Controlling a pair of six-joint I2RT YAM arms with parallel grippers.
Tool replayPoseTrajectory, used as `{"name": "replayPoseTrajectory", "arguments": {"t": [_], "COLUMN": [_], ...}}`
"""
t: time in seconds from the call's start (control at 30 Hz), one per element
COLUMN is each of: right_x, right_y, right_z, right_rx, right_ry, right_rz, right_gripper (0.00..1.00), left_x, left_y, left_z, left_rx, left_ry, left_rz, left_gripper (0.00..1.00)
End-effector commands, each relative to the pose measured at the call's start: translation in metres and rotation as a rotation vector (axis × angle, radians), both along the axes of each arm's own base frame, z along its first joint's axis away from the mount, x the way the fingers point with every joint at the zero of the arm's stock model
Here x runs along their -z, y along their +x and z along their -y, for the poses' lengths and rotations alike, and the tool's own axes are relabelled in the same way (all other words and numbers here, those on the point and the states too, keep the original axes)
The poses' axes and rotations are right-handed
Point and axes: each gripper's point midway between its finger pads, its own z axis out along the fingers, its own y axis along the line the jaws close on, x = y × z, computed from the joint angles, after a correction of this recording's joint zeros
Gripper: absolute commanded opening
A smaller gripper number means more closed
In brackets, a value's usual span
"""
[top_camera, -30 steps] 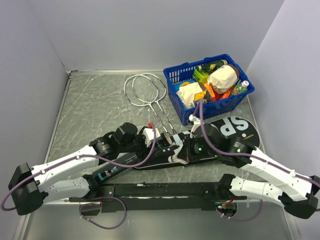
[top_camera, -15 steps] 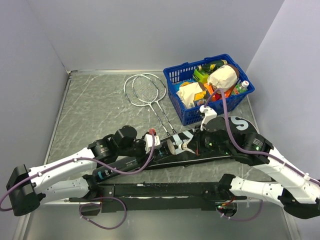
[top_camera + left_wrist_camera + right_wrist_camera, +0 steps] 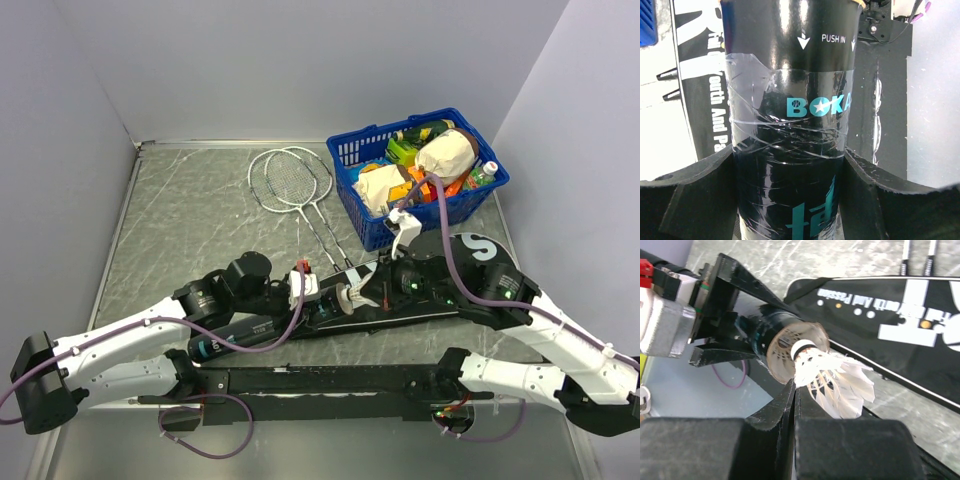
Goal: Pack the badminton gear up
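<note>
Gripping dark tube [image 3: 790, 130] on both sides with left fingers [image 3: 690, 197]; pinching shuttlecock [image 3: 835, 380] by feathers in clenched right fingers [image 3: 783, 410], cork at tube's mouth.

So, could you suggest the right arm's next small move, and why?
Probably push the white feather shuttlecock cork-first into the dark cylindrical tube: the right pincer holds its cork at the open mouth, and the left pincer clamps the tube.

On the surface [image 3: 200, 220], the rackets [image 3: 290, 180] lie side by side at twelve o'clock, the basket [image 3: 440, 215] beside them at two. Before both lies the bag [image 3: 490, 268], at four; the tube [image 3: 232, 338] at seven, the shuttlecock [image 3: 835, 382] at its three-o'clock end.
</note>
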Motion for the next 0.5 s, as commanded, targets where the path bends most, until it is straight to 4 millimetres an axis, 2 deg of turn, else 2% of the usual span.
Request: {"name": "replayPoseTrajectory", "arguments": {"t": [0.0, 0.23, 0.27, 0.33, 0.4, 0.43, 0.47], "right_x": [-0.005, 0.01, 0.018, 0.016, 0.024, 0.017, 0.024], "right_y": [-0.001, 0.0, -0.002, -0.002, -0.004, -0.003, -0.005], "right_z": [-0.019, -0.033, -0.034, -0.041, -0.045, -0.05, -0.051], "right_rx": [-0.048, -0.08, -0.088, -0.107, -0.122, -0.134, -0.136], "right_ry": [0.072, 0.096, 0.091, 0.131, 0.146, 0.187, 0.192], "right_rz": [-0.003, -0.018, -0.03, -0.019, -0.032, -0.012, -0.022], "right_gripper": [0.0, 0.0, 0.0, 0.0, 0.0, 0.0, 0.0], "left_x": [-0.022, -0.034, -0.035, -0.035, -0.034, -0.035, -0.035], "left_y": [-0.005, -0.013, -0.014, -0.015, -0.015, -0.015, -0.015], "left_z": [0.008, 0.008, 0.008, 0.008, 0.008, 0.009, 0.009], "left_rx": [0.057, 0.092, 0.098, 0.102, 0.105, 0.107, 0.107], "left_ry": [-0.09, -0.136, -0.142, -0.146, -0.141, -0.141, -0.139], "left_rz": [0.055, 0.065, 0.067, 0.067, 0.058, 0.059, 0.056], "left_gripper": [0.01, 0.01, 0.01, 0.01, 0.01, 0.01, 0.01]}}
